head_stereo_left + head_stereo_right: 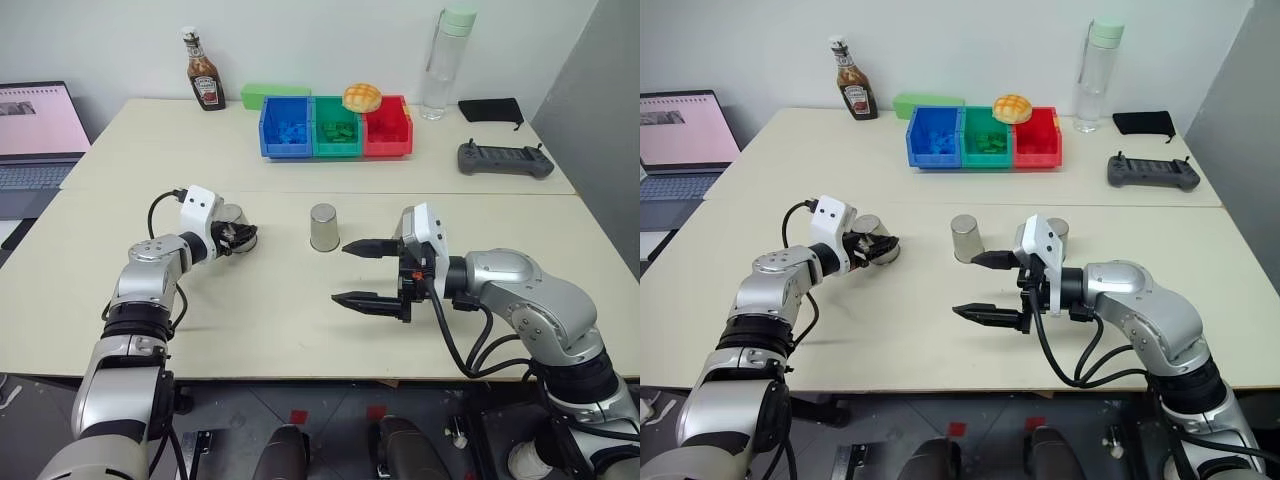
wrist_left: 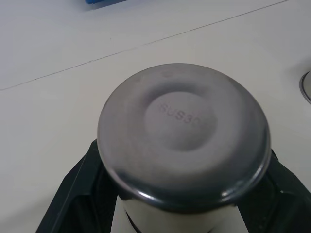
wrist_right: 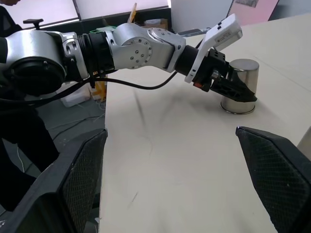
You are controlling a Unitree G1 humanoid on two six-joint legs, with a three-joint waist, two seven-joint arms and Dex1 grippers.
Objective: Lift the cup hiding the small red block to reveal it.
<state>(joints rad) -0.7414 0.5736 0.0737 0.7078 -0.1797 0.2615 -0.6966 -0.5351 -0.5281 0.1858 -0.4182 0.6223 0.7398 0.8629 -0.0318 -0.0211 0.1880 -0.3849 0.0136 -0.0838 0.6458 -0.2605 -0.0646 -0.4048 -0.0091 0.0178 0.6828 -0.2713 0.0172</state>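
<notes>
On the left part of the table (image 1: pixel 300 330), an upturned silvery cup (image 1: pixel 877 240) is clamped between the black fingers of the left gripper (image 1: pixel 878 246), one finger on each side of its wall, as the left wrist view makes plain. The cup appears to rest on the table, rim down, so the lift is judged not yet begun. The grip is taken low and from the side, presumably so that the cup can be raised straight up off whatever it covers. The small red block is not seen; it is taken to be hidden under one of the cups, and which one cannot be told.

A second cup (image 1: pixel 323 227) stands upturned near the middle of the table, and a third cup (image 1: pixel 1057 231) is partly hidden behind the right arm's wrist. The right gripper (image 1: pixel 366 273) is held above the table with its fingers spread wide apart and nothing between them, pointing left toward the middle cup, well apart from the held one.

At the far side stand three bins (image 1: pixel 336 128), blue, green and red, with a bun (image 1: pixel 361 96) on them, a sauce bottle (image 1: pixel 205 70), a clear water bottle (image 1: pixel 443 63), a remote controller (image 1: pixel 504 159) and a laptop (image 1: pixel 35 130) at the far left. Nothing is judged to stand in the way of a straight upward lift.
</notes>
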